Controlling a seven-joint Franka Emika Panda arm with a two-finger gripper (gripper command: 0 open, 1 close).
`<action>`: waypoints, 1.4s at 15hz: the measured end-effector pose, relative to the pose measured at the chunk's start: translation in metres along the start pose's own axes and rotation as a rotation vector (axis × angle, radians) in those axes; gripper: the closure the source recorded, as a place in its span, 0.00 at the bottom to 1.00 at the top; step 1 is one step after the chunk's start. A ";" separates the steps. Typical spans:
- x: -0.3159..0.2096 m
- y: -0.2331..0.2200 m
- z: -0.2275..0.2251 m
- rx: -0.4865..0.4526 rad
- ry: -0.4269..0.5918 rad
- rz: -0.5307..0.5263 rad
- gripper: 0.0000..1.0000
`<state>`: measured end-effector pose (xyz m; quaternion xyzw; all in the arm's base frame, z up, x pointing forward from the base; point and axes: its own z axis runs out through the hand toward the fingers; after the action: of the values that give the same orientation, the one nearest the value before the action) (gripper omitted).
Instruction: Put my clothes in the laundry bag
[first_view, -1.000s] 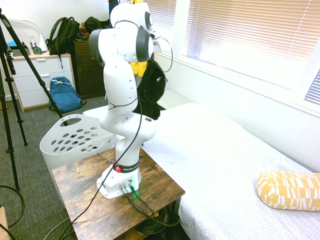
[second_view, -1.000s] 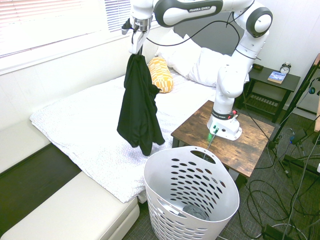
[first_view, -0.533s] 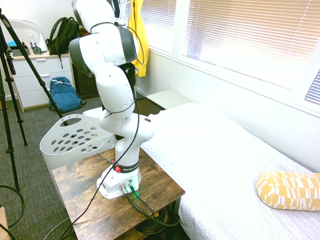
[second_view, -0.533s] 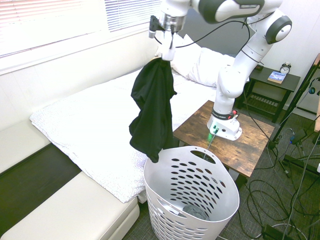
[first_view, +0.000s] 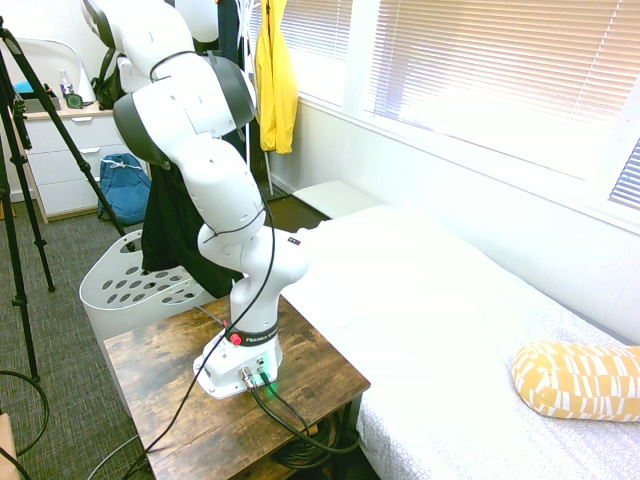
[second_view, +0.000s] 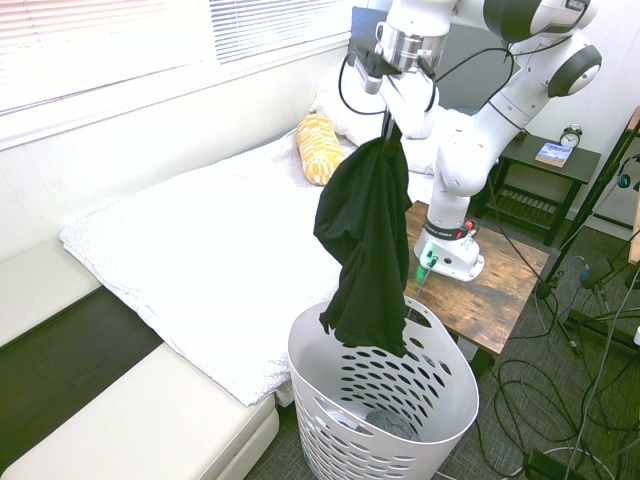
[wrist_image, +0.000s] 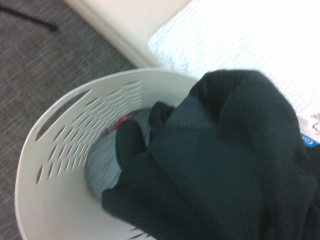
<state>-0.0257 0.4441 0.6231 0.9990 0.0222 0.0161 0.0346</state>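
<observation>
Swung from over the bed, the tool now hangs above the basket, clamped on the black shirt, whose hem dangles at the basket's rim.

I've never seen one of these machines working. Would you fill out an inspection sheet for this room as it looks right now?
Surface: wooden side table bears the arm's base; white bed beside it.
Job's things: black garment hangs over the white laundry basket, its lower end at the rim; grey fabric already lies inside.
Clutter: yellow patterned pillow on the bed; clock and book on a nightstand.
Hand: hand shut on the garment's top, pointing down.
Cables: loose tangle on the floor by the table.
Surroundings: blinds on the windows, yellow jacket hanging, blue backpack on the carpet.
</observation>
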 end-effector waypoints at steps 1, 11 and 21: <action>-0.008 -0.010 0.035 -0.019 -0.042 -0.007 1.00; -0.017 -0.030 0.244 -0.126 -0.235 0.007 0.00; 0.041 -0.019 0.239 -0.130 -0.178 0.069 0.00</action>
<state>0.0223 0.4483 0.3849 0.9923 -0.0165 -0.0700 0.1005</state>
